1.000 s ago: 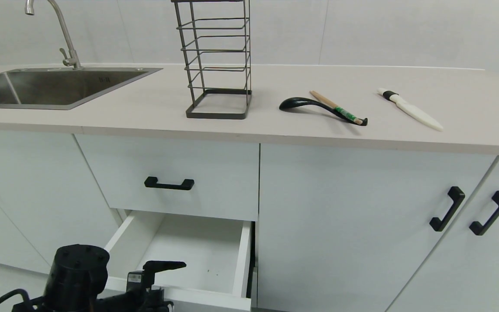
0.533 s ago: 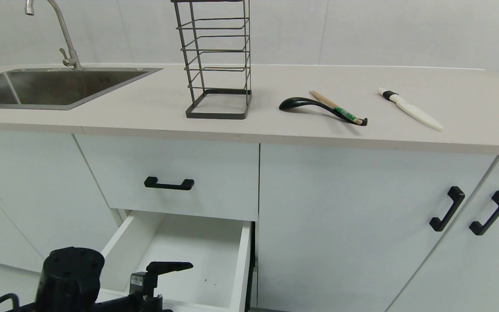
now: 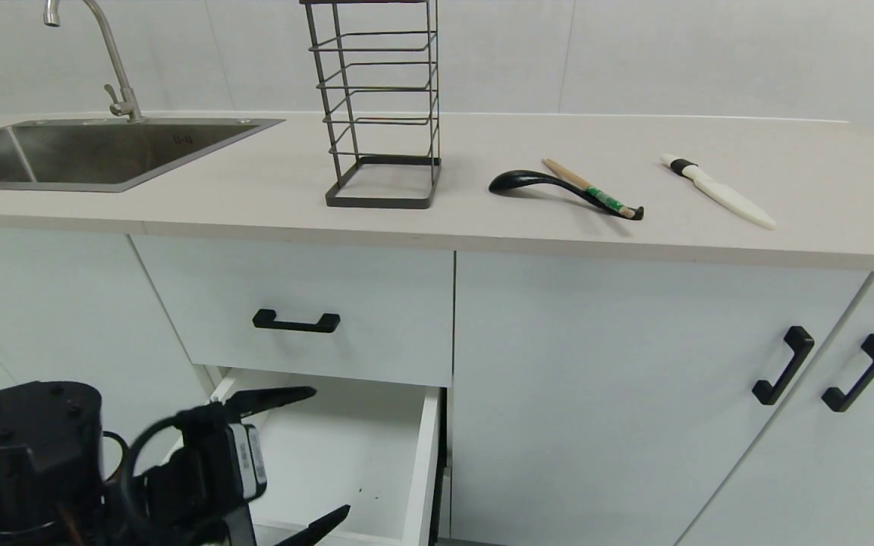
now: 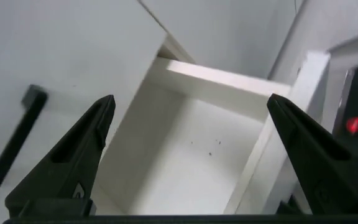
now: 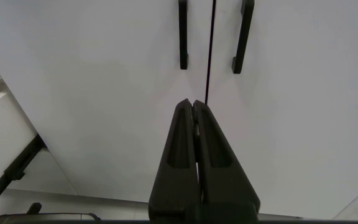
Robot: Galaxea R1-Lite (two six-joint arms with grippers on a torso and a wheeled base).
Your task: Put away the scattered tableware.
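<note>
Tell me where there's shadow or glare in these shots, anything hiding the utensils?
Head view: even light; the ladle and knife cast faint shadows on the counter, and the sink gives dull reflections, no glare. Left wrist view: the left gripper is a dark silhouette against the pale drawer. Right wrist view: flat light on the cabinet doors behind the right gripper.

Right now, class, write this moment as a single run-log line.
left gripper: open, at open drawer | right gripper: shut, facing cabinet doors | black spoon, chopsticks, white knife: on counter

The small mark inside the sink (image 3: pixel 103 152) is unreadable.
</note>
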